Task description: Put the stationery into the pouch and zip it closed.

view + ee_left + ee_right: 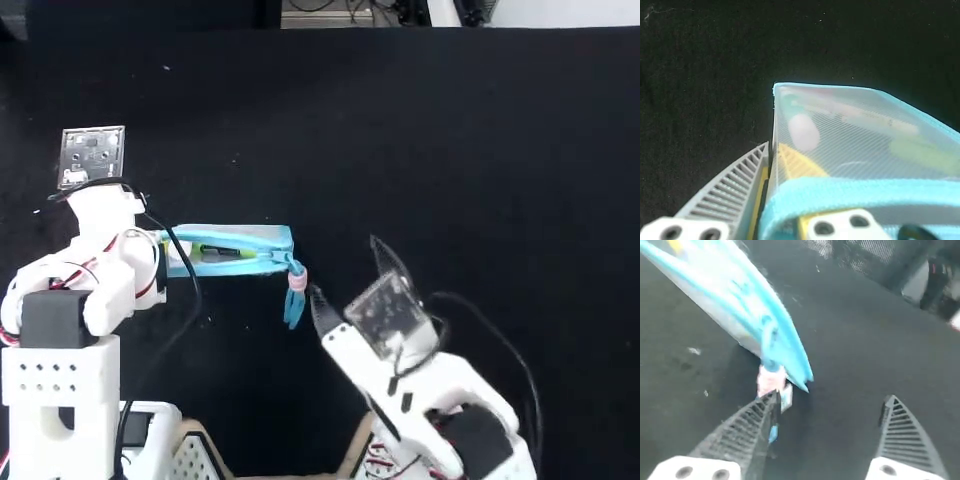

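Note:
A light-blue mesh pouch (232, 252) is held above the black table with stationery inside; through the mesh I see a white oval piece (803, 131) and a green item (924, 153). My left gripper (166, 256) (777, 155) is shut on the pouch's (855, 135) left end. At the pouch's (740, 295) right end hangs a zipper pull with a pink and blue tassel (296, 284) (770, 381). My right gripper (345, 270) (832, 397) stands open just right of the tassel, with one fingertip (771, 402) beside it and nothing between the fingers.
A square camera board sits at the back left, on the left arm. The black cloth (450, 150) stretches wide to the back and right. Both arm bases stand at the front edge.

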Robot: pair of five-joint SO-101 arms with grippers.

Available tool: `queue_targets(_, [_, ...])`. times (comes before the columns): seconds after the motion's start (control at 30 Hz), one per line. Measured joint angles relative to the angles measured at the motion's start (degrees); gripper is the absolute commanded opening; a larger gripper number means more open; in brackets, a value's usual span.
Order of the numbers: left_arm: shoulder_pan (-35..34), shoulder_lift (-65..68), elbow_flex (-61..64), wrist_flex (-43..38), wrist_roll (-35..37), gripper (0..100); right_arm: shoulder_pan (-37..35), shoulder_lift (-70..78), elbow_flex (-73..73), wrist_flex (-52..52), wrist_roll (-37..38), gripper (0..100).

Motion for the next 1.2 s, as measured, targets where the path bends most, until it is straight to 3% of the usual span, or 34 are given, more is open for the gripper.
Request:
queue_targets(0.13, [0.00,0.00,0.35,-0.53,0.00,3,-1.41,-0.09,3.78,-0.97,-0.09,31.5])
queue_targets(0.3, [0.00,0.00,0.97,-1.32,0.00,3,-8.44,-0.09,11.34,-7.12,-0.09,31.5])
queue_targets(0.5, [0.00,-0.09,1.05,-1.41,0.00,3,-9.32,-0.09,16.35,-16.70,-0.09,31.5])
queue_targets(0.7, [0.00,-0.09,1.05,-1.41,0.00,3,-9.67,-0.09,16.44,-18.20,-0.09,30.9])
queue_targets(0.93, [0.00,-0.09,1.05,-1.41,0.00,3,-9.67,-0.09,14.33,-15.12,0.44,0.5])
queue_targets(1.2, [0.00,-0.09,1.05,-1.41,0.00,3,-8.26,-0.09,14.07,-14.95,4.13,3.0])
